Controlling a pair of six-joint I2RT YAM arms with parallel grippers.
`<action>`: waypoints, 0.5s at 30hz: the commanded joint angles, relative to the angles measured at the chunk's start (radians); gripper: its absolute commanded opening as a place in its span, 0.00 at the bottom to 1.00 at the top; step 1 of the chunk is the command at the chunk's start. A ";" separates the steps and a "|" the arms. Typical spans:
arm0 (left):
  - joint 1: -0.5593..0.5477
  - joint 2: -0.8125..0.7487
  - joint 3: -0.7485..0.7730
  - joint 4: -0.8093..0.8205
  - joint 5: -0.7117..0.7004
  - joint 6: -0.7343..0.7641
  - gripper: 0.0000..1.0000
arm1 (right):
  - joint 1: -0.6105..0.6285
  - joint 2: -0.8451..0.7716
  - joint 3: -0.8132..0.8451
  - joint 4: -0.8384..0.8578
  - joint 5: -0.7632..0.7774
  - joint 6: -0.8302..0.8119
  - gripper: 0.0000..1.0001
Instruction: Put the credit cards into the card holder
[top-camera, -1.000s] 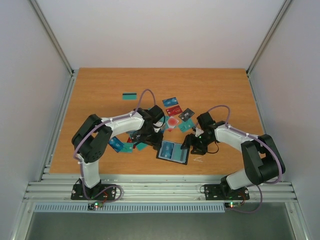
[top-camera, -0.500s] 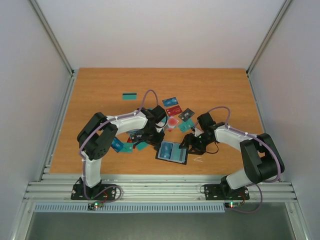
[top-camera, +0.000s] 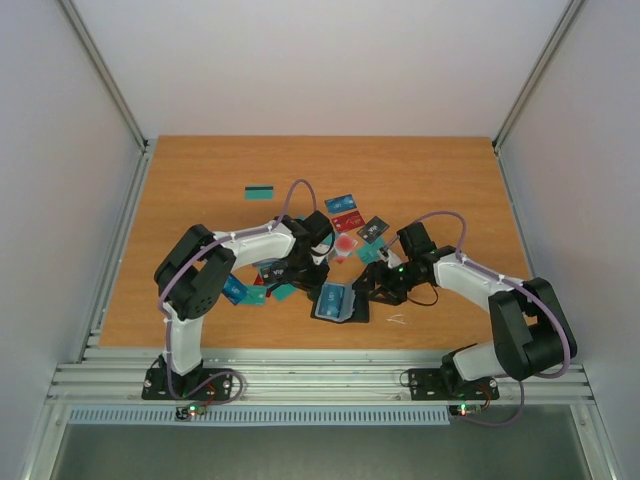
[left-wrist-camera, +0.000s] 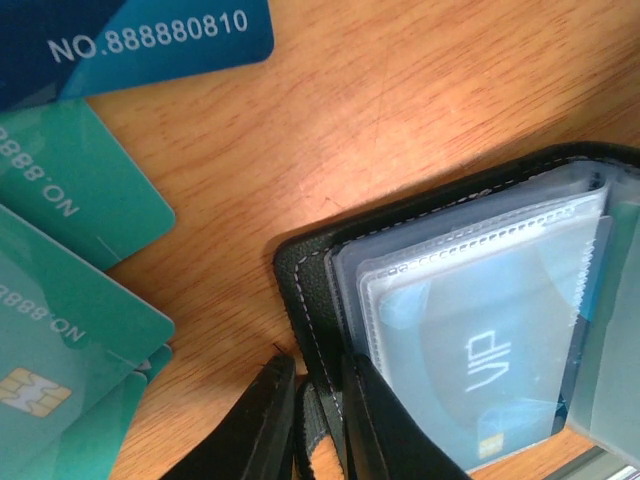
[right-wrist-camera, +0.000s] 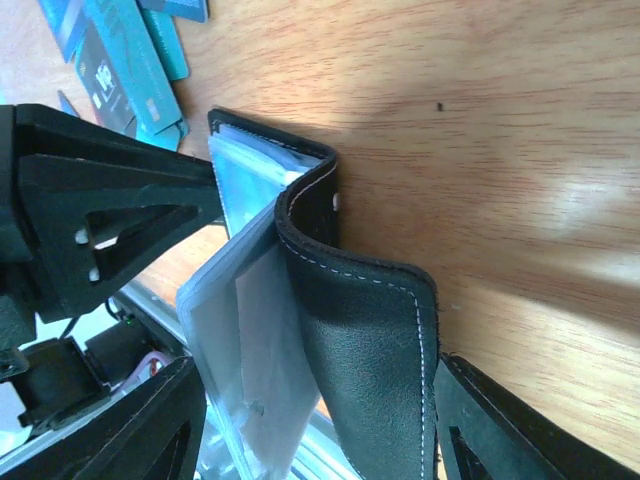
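1. Black leather card holder seems soft, floppy, light; its stitched edge gives the firm hold.
2. Left hand pinches that edge; right hand straddles the cover, grip unclear.

Robot lab test cell. Evidence:
- Plain white panel walls framed by aluminium profile posts.
- Wood-grain tabletop boxed in on three sides.
- The left arm and right arm are bolted to slotted aluminium rails at the near edge.
- Purple cables loop along both arms.
- Small status lights are lit by the bases.
- A perforated metal strip runs in front of the rails.
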 joint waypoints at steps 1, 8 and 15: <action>-0.020 0.069 -0.009 0.036 0.002 0.009 0.15 | 0.004 -0.012 -0.001 0.054 -0.071 0.030 0.64; -0.020 0.075 -0.003 0.033 0.003 0.006 0.14 | 0.035 -0.020 0.032 0.057 -0.091 0.044 0.62; -0.020 0.076 0.001 0.029 0.003 0.005 0.14 | 0.082 0.001 0.039 0.107 -0.125 0.065 0.62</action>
